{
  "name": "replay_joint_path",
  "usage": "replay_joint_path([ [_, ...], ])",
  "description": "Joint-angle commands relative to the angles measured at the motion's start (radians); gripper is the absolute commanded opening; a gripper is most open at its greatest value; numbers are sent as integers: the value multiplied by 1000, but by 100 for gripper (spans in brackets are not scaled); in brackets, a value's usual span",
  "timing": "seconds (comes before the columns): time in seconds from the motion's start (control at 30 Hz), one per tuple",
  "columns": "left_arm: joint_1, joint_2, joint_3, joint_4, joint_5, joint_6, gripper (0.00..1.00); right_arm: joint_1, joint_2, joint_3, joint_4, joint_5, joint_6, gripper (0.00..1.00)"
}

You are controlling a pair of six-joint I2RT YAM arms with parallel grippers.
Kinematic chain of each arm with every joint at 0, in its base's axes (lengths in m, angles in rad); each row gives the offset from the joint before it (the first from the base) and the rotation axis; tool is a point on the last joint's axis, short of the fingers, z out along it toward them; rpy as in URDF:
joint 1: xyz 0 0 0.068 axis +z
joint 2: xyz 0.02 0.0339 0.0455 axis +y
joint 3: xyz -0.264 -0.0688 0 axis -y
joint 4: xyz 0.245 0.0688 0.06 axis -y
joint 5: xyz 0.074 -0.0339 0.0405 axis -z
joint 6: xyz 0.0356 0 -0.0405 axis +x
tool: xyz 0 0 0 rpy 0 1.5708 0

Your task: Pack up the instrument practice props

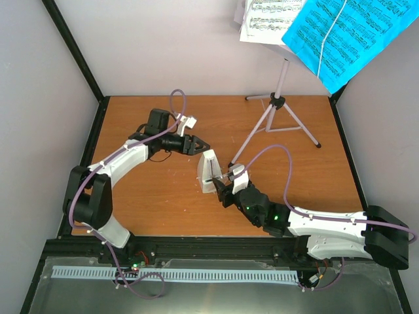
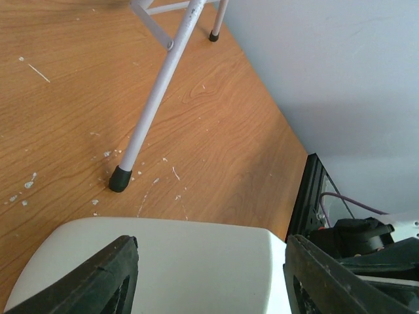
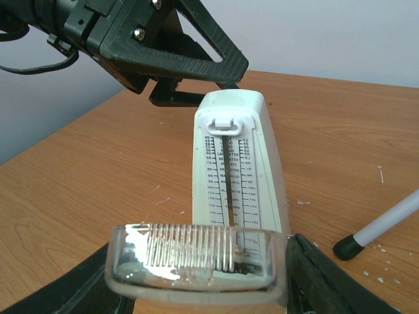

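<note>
Metronome (image 1: 209, 171) is standing midway between the left and right edges of the counter (image 1: 154, 212). Right gripper (image 1: 226, 186) is clamping its clear cover (image 3: 196, 260) just before the face, while left gripper (image 2: 209, 275) is hanging spread around the top (contact unclear). Pushing the cover on askew could be tipping the unbraced body backward.

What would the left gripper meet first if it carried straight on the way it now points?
Most likely the small white pyramid-shaped metronome: the left gripper has its jaws open, and the wrist view shows the white body right ahead between them. How near it is cannot be judged.
</note>
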Motion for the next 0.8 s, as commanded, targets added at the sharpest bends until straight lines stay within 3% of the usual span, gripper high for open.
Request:
replay_joint_path([
  [0.0, -14, 22, 40, -25, 50, 65, 62, 6, 2, 1, 37, 31, 25, 50],
  [0.37, -35, 90, 54, -88, 65, 96, 54, 4, -3, 3, -6, 57, 66, 50],
  [0.77, -35, 95, 54, -125, 44, 111, 57, -34, 37, 31, -22, 53, 102, 50],
])
